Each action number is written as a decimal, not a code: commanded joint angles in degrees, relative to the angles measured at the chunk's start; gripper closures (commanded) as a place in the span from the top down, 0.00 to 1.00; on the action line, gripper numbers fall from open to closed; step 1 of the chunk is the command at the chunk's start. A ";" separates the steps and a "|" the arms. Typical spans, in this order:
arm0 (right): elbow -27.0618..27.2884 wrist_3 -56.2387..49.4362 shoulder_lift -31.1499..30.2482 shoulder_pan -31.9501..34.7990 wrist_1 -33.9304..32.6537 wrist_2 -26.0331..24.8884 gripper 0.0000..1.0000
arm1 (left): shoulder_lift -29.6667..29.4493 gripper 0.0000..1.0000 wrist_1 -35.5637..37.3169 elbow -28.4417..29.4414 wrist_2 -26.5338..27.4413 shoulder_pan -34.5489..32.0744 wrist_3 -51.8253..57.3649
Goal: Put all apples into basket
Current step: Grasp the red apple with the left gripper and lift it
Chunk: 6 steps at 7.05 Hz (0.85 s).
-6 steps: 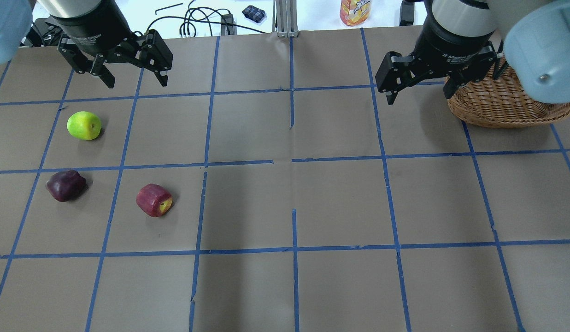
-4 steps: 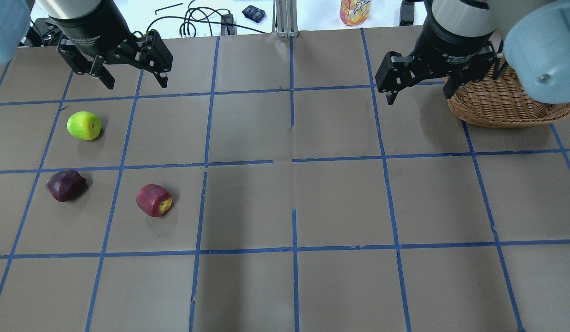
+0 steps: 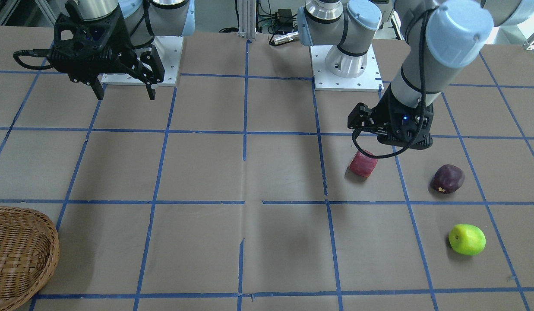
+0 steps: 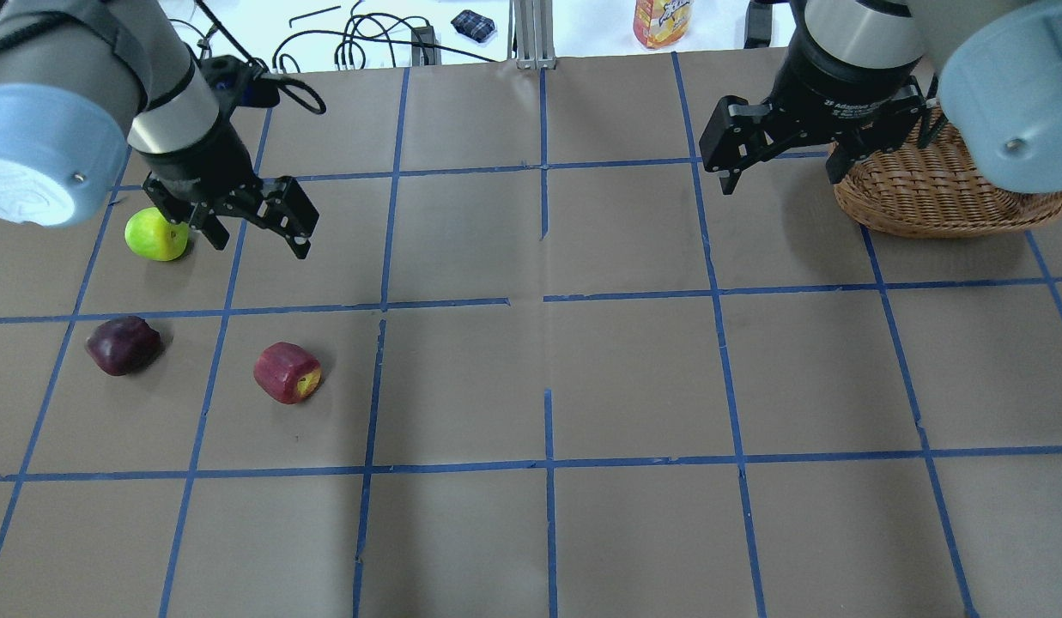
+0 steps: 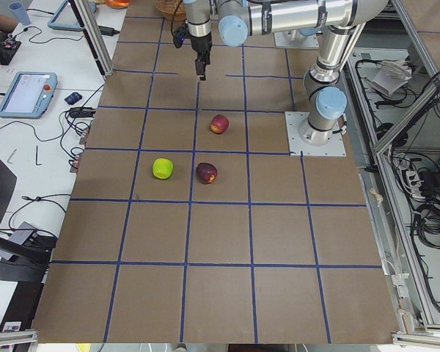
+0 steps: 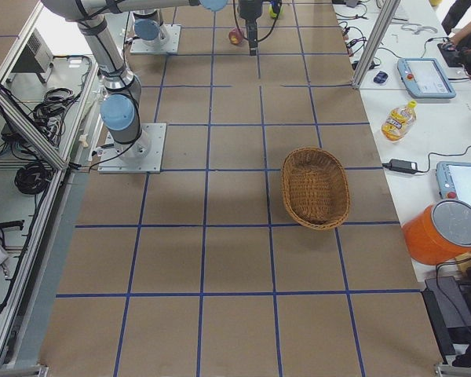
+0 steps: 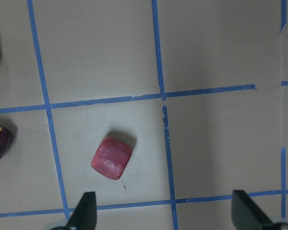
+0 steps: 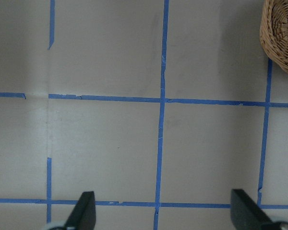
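Note:
Three apples lie on the left half of the table: a lime green apple (image 4: 156,233), a dark maroon apple (image 4: 123,344) and a blocky red apple (image 4: 287,372). My left gripper (image 4: 257,245) is open and empty high above the table, roughly over the red apple. The left wrist view shows the red apple (image 7: 112,157) on the table between the open fingers (image 7: 84,213), nearer the left one. The wicker basket (image 4: 934,193) stands at the far right. My right gripper (image 4: 779,182) is open and empty, just left of the basket.
An orange drink bottle (image 4: 661,21), black cables (image 4: 367,39) and a small dark pouch (image 4: 473,24) lie beyond the table's far edge. Blue tape lines divide the brown table (image 4: 634,378) into squares. The arm bases (image 3: 345,69) stand at the robot's side.
My left arm has come from the far edge toward the apples and lower, and its gripper now hangs roughly over the red apple. The right arm and the apples have not moved.

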 commanded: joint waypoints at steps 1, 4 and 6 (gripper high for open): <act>0.00 0.00 0.00 0.00 0.00 0.00 1.00 | -0.75 1.00 10.33 -13.33 0.02 5.73 8.15; 0.00 0.00 0.00 -0.09 0.00 0.00 1.00 | -3.81 1.00 26.15 -23.91 -0.07 5.83 11.07; 0.00 0.00 0.00 -0.09 0.00 0.00 1.00 | -5.84 0.99 30.80 -26.38 -0.67 6.18 10.91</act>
